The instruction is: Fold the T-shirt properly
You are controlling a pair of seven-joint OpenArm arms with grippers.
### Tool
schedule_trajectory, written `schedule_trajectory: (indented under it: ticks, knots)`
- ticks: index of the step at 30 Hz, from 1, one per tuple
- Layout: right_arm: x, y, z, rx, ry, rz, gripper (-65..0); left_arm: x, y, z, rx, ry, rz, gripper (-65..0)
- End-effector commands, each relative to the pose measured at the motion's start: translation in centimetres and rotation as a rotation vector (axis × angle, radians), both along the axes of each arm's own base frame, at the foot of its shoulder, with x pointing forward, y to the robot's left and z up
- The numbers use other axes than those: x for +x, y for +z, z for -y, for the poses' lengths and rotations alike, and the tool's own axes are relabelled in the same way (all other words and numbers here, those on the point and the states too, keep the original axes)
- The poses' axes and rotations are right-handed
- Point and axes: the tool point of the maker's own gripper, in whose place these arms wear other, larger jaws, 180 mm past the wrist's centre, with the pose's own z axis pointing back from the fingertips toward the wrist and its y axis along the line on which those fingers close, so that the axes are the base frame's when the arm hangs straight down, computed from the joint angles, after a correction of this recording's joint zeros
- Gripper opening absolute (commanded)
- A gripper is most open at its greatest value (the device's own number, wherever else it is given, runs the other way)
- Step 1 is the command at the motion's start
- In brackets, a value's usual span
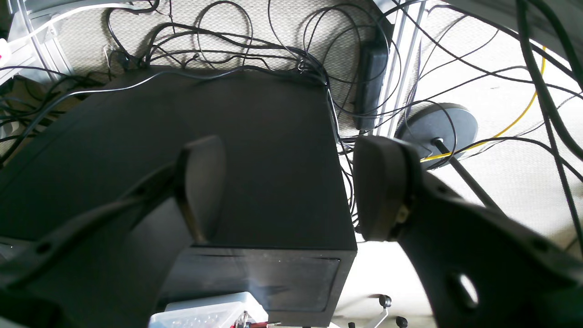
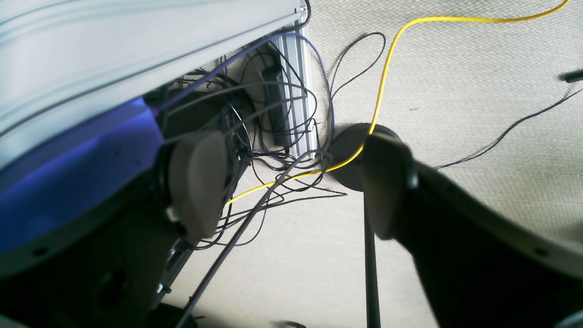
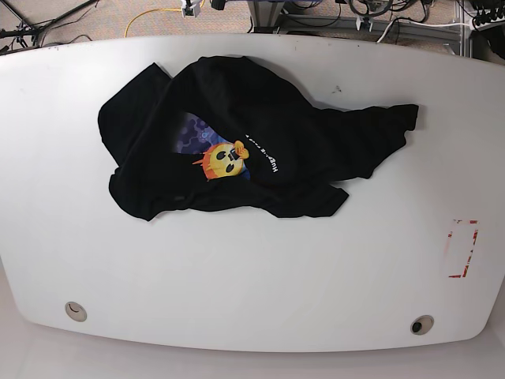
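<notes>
Base view shows the T-shirt (image 3: 260, 146) crumpled on the table (image 3: 252, 276); both grippers (image 1: 287, 187) (image 2: 291, 182) gape, holding nothing.

My work surface is a broad white table with rounded corners (image 3: 252, 276). Directly on it, toward the far side and left of centre, lies a crumpled black cloth T-shirt with an orange-yellow flaming face print on a blue-purple patch (image 3: 316, 146). Near the right edge sits a red-and-white dashed rectangle marking (image 3: 462, 248), well apart from the T-shirt.
</notes>
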Motion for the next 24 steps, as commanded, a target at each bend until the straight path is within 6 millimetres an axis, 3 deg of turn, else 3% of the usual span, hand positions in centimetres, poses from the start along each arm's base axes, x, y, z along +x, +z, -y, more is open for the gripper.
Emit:
schedule_trajectory:
  ticks: [1, 13, 24]
  knots:
    - [-0.1, 0.2, 0.5, -0.018, -0.012, 0.018, -20.6, -0.3, 0.1, -0.2, 0.007, -0.004, 0.033, -24.4]
    - [0.1, 0.8, 1.5, -0.046, 0.001, 0.071, -20.5, 0.5, 0.7, 0.6, -0.007, -0.032, 0.129, -23.9]
    - [-0.7, 2.1, 1.8, -0.065, 0.016, 0.111, -20.4, -0.5, 2.0, 1.9, -0.034, -0.058, 0.194, -23.2]
